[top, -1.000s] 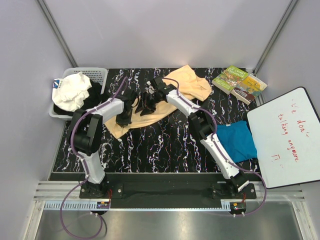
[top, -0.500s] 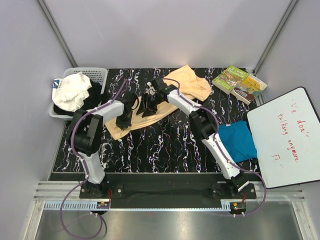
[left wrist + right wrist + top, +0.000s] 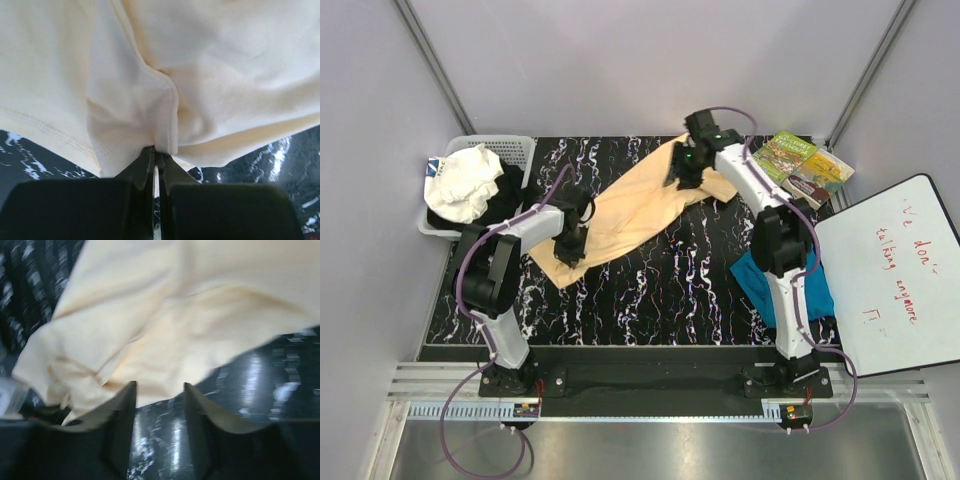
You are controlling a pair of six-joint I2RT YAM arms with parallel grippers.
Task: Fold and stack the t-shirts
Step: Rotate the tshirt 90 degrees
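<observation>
Tabletop scene from above: a black, white-veined table (image 3: 670, 290) with two robot arms bolted at its near edge. At far left, a white laundry basket (image 3: 515, 148) sits on the back corner, with crumpled white cloth (image 3: 465, 182) heaped in it.

Just right of the basket, the left arm rises from its base, bends at the elbow and reaches inward and down. The left gripper (image 3: 570, 246) is low over the table at the near left end of the pale peach-yellow t-shirt (image 3: 630, 205). In the wrist view its dark fingers (image 3: 145, 167) are pressed together, pinching a fold near the shirt's hem, with the cloth bunching into a crease just above the pinch.

The peach-yellow shirt lies stretched out as a long diagonal band across the middle of the table, running from the left gripper up to the back right.

The right arm stands nearly straight up from its base, then stretches far back and bends leftward, so the right gripper (image 3: 684, 168) is over the shirt's far end. Its wrist view is blurred, but its fingers (image 3: 125, 400) stand apart with bare table showing between them. The shirt's edge lies at their tips and is not clamped.

Further right, two colourful books (image 3: 798, 165) lie at the back corner. The teal-blue t-shirt (image 3: 818, 290) lies on the right side of the table, partly hidden behind the right arm. A whiteboard (image 3: 895, 275) with red handwriting lies at the far right, beside the teal shirt.
</observation>
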